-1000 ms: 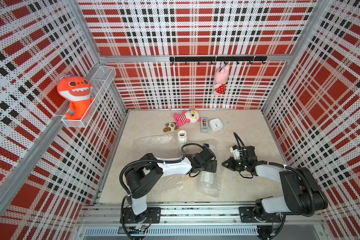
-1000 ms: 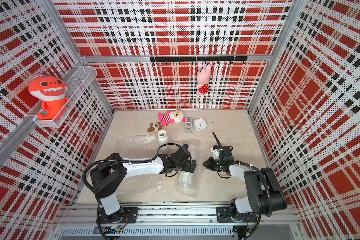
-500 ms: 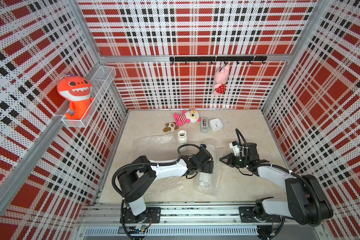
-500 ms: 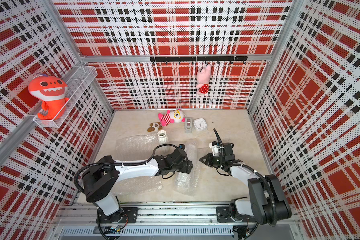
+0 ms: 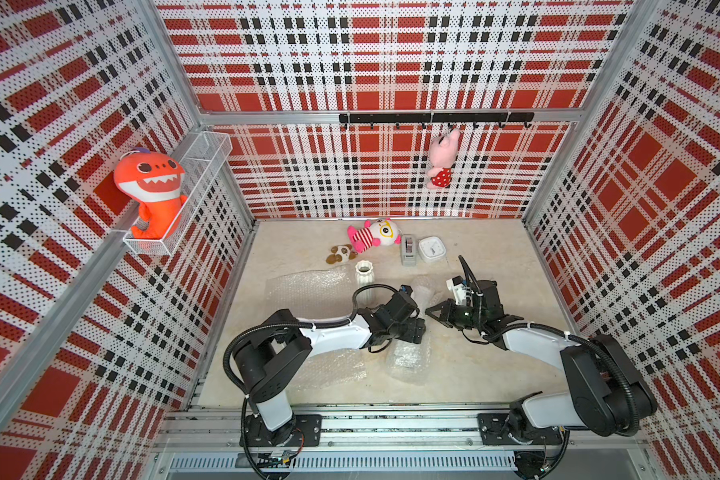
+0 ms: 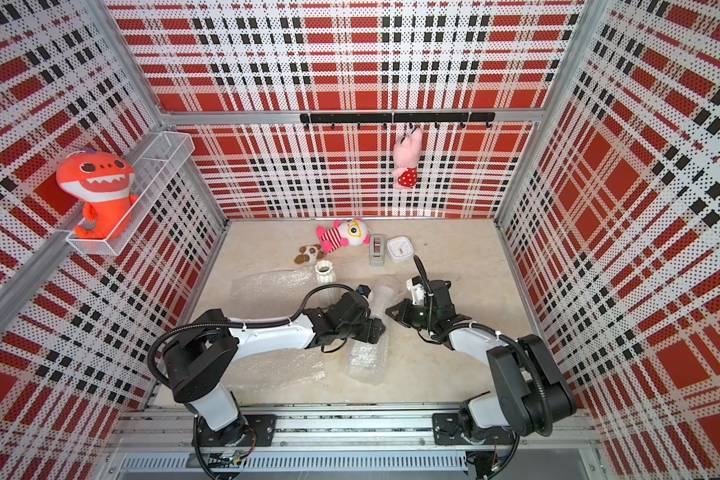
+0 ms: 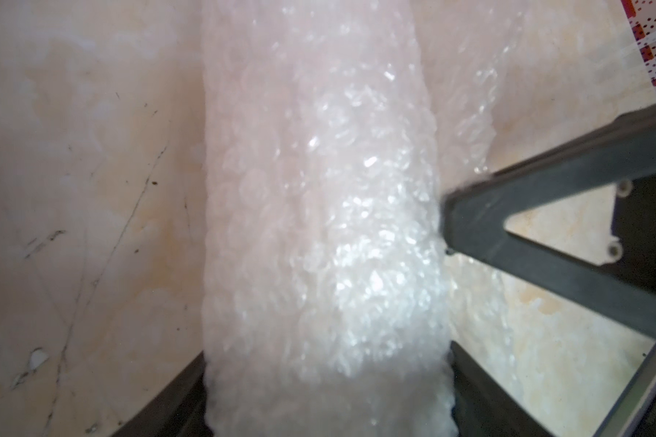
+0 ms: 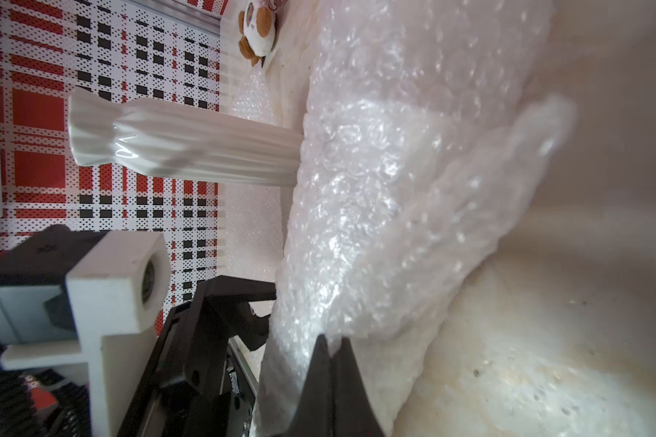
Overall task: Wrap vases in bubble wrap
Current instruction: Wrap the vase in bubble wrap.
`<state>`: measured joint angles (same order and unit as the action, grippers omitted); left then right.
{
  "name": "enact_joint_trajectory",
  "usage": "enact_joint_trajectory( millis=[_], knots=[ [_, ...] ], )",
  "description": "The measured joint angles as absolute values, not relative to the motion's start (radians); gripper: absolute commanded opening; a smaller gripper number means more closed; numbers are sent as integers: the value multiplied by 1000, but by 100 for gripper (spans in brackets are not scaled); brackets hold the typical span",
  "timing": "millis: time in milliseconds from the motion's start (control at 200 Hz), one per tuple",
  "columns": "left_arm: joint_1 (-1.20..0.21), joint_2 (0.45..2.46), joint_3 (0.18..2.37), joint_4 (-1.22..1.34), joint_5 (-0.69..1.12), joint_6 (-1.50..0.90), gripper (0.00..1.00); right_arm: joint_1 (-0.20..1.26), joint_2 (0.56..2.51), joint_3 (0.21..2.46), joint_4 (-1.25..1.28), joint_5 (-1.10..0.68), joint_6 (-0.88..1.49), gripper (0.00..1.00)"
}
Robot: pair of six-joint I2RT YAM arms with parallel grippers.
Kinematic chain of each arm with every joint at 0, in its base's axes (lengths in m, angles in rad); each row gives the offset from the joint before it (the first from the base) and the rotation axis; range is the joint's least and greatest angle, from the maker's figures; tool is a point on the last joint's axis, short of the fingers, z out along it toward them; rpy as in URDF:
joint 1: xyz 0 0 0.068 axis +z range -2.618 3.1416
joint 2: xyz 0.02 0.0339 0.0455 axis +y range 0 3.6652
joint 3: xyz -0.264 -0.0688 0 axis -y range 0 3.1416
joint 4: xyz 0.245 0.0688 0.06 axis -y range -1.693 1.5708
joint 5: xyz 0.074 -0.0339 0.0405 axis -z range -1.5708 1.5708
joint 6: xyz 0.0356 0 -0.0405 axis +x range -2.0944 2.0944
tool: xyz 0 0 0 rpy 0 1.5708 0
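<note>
Translucent, crinkly bubble wrap rolled into a long bundle (image 5: 410,357), flat on the beige marbled counter (image 5: 474,374) between the two black-and-white arms in both top views. Stretches from near the counter's front edge back toward the white square clock (image 5: 432,249). Conceals whatever is inside. Astride its middle, the left jaws, spread wide, with one black finger (image 7: 470,219) against the bundle's side; cannot tell whether squeezing or only touching. On the side toward the right arm, the right jaws, clenched on a loose fold of that wrap, dark fingertips (image 8: 313,386) pressed together. Slim white ribbed ceramic vase with a scalloped rim (image 5: 363,276) upright just behind the left arm, apart from the bundle and just beside a second, flat sheet of bubble wrap (image 5: 308,291). More flat wrap (image 5: 333,368) in front of that arm.
</note>
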<state>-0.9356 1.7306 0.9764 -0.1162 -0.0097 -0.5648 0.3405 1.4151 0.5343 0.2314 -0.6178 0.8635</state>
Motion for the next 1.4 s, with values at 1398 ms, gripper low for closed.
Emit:
enact_joint_trajectory(
  millis=[1398],
  knots=[
    [-909,1703,990,-131,-63,-684,82,461,1471,537,440,-487,980,0]
  ],
)
